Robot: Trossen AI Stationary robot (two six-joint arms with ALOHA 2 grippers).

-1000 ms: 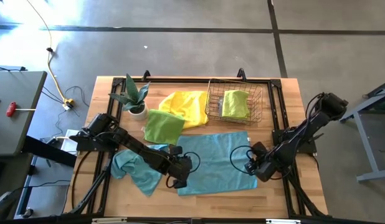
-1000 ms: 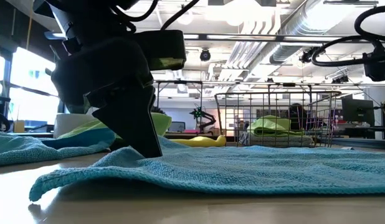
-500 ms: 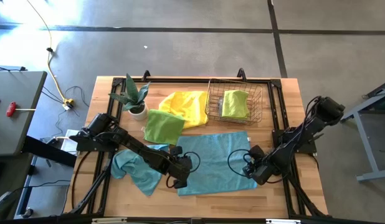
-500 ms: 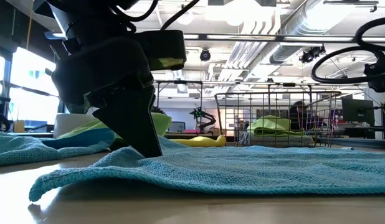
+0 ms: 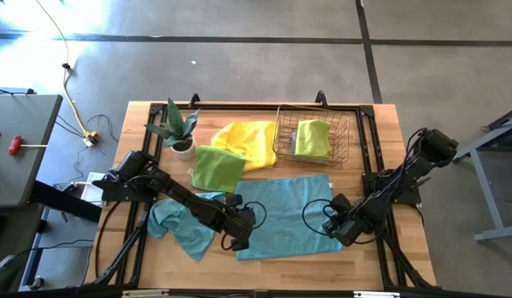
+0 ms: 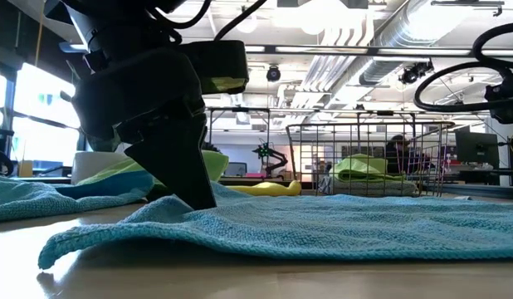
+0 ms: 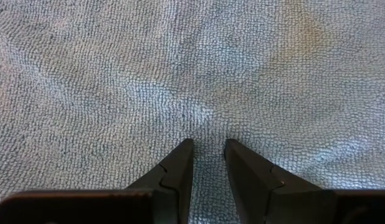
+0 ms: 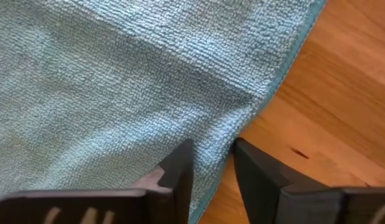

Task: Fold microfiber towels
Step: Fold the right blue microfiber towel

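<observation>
A teal towel (image 5: 285,213) lies spread flat on the table's near middle. My left gripper (image 5: 239,235) stands on it near its near left corner, part open; the low view shows its dark fingers (image 6: 190,187) planted on the towel (image 6: 323,228). My right gripper (image 5: 335,228) is at the towel's right edge near the near right corner, closing on that edge. A second teal towel (image 5: 177,228) lies crumpled at the left, a lime green one (image 5: 216,168) and a yellow one (image 5: 243,139) farther back. My left gripper has its two fingers part open at the towel's top surface (image 7: 208,134), coming steeply from above. Cloth surrounds the fingers on all sides. The towel lies on the table. My right gripper has the towel's hemmed right edge (image 8: 225,146) between its two fingers (image 8: 258,168), coming steeply from above. The edge runs through the gap, with bare wood beside the outer finger. The towel lies flat on the table.
A wire basket (image 5: 347,132) at the back right holds a folded lime green towel (image 5: 312,137). A potted plant (image 5: 180,131) stands at the back left. Bare wood (image 5: 281,269) runs along the near edge.
My right arm has dipped slightly down toward the towel's near right corner, then stayed put. The spread towel has not shifted.
</observation>
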